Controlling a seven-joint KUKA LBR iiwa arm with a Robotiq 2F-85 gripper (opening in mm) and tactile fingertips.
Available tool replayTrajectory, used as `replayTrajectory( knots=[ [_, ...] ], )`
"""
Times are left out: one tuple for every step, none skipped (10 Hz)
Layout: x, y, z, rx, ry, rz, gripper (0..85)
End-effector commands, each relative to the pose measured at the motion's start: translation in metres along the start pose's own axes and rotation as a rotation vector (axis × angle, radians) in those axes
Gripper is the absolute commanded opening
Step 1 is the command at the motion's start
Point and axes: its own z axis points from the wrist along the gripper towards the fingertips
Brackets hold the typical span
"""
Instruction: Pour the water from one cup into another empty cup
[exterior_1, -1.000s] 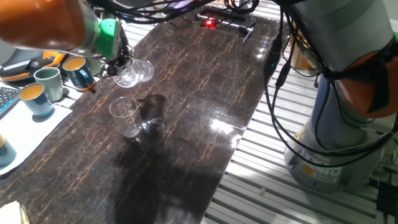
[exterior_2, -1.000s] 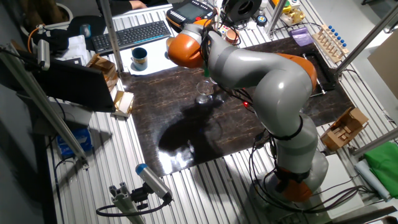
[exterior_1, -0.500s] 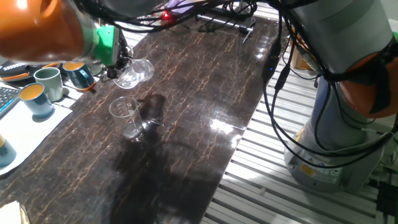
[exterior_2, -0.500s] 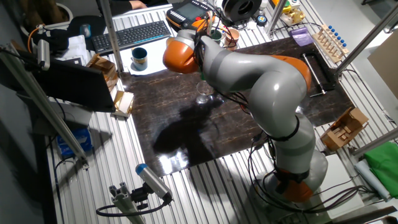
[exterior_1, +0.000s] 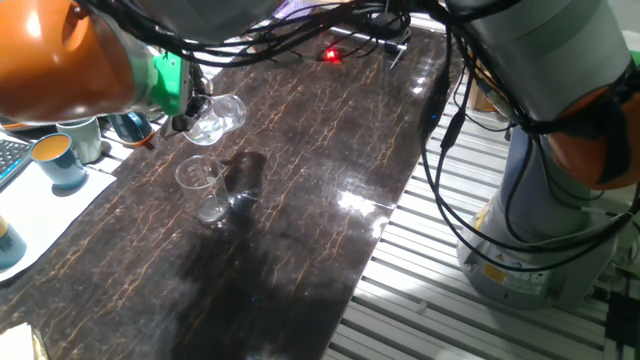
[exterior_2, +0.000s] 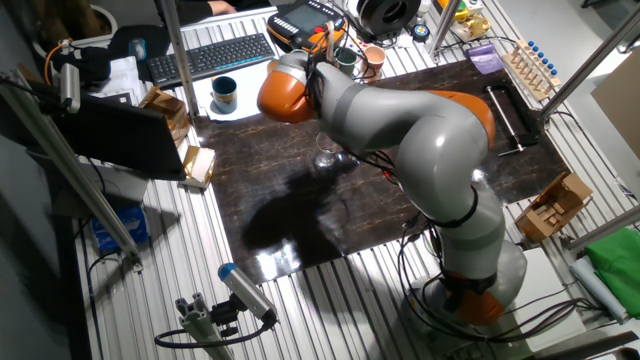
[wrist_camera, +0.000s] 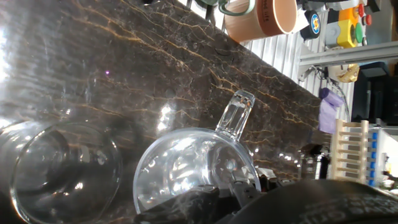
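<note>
item: receiving cup (exterior_1: 201, 183), clear, flared rim, upright on the dark marbled desk (exterior_1: 300, 200), nearest; set below and just beside the held glass, probably to catch the stream. item: glass mug (exterior_1: 217, 117), raised off the desk, tipped nearly on its side with mouth away from the gripper (exterior_1: 186, 108); jaws clamped on it. water not clearly visible. beyond: coloured mugs (exterior_1: 60, 150) on the desk's far side, well apart.
</note>
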Motion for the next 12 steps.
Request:
replayTrajectory(
  knots=[
    [0.0001,0.0017,-0.0005,0.011,0.0,0.001,0.7],
    [0.0001,0.0016,-0.0006,0.012,-0.001,0.001,0.7],
    [0.0,0.0017,-0.0006,0.012,-0.001,0.001,0.7],
    [-0.0002,0.002,-0.0008,0.02,-0.003,-0.001,0.7],
    [-0.0004,0.0023,-0.001,0.028,-0.003,-0.004,0.7],
    [-0.0006,0.0026,-0.0011,0.029,-0.002,-0.004,0.7],
    [-0.0007,0.0031,-0.0011,0.035,-0.001,-0.009,0.7],
    [-0.0009,0.0035,-0.0012,0.04,0.0,-0.011,0.7],
    [-0.001,0.004,-0.0014,0.044,0.001,-0.013,0.7],
    [-0.0014,0.0045,-0.0016,0.055,0.001,-0.016,0.7],
    [-0.0018,0.005,-0.0014,0.063,0.0,-0.017,0.7],
    [-0.0024,0.0059,-0.001,0.061,-0.001,-0.014,0.7]
  ],
)
